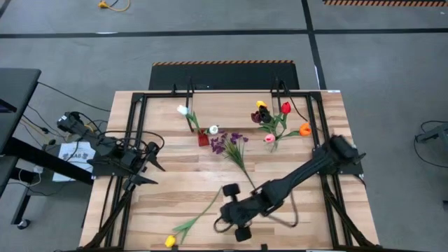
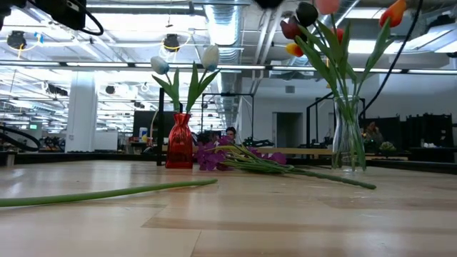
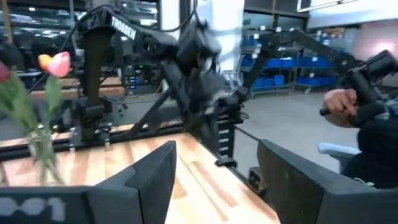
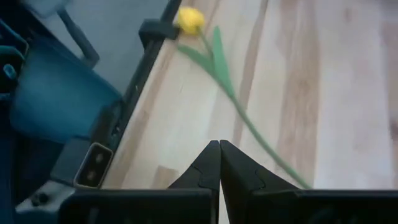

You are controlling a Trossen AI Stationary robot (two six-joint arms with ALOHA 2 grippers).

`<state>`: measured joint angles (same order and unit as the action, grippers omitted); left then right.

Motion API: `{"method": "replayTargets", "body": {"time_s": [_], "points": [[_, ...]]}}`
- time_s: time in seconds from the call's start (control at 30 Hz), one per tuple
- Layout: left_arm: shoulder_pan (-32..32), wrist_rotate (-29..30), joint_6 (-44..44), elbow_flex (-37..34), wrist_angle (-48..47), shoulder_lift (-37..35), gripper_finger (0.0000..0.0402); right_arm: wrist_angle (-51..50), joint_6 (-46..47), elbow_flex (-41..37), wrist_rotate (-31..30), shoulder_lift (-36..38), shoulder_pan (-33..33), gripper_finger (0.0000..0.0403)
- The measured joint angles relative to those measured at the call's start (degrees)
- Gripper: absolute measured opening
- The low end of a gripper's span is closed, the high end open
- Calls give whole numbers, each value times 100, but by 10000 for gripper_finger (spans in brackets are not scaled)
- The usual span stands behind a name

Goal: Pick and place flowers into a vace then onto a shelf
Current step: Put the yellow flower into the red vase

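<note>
The right tool hangs with its fingers pressed together and nothing between them, above the surface, near the stem of the yellow tulip lying flat by the front edge. Beyond that tulip lies the purple sprig, with a red vase of white tulips beside it and a glass vase of mixed tulips farther on. The left tool waits at the surface's left edge, fingers apart, empty.

Yellow tulip near frame's bottom edge
</note>
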<state>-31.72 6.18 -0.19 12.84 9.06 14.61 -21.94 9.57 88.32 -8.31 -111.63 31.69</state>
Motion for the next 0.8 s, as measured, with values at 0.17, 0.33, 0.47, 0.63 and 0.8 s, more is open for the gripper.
{"method": "replayTargets", "body": {"time_s": [0.17, 0.33, 0.47, 0.63, 0.8], "points": [[-159, -94, 29, 0, 258, 45, 216, -1044, -109, 1207, -404, -902, 36, 0], [-281, -89, 39, 0, 377, 79, 216, -1595, -220, 1906, -511, -1339, 43, 0], [-311, -86, 52, 0, 533, 105, 216, -1455, -306, 2044, -81, -1423, -38, 0], [-311, -84, 57, 0, 527, 135, 216, -1690, -336, 2030, 182, -1364, -111, 0], [-311, -90, 50, 0, 437, 240, 216, -1865, -493, 2027, 51, -1353, 173, 0]]}}
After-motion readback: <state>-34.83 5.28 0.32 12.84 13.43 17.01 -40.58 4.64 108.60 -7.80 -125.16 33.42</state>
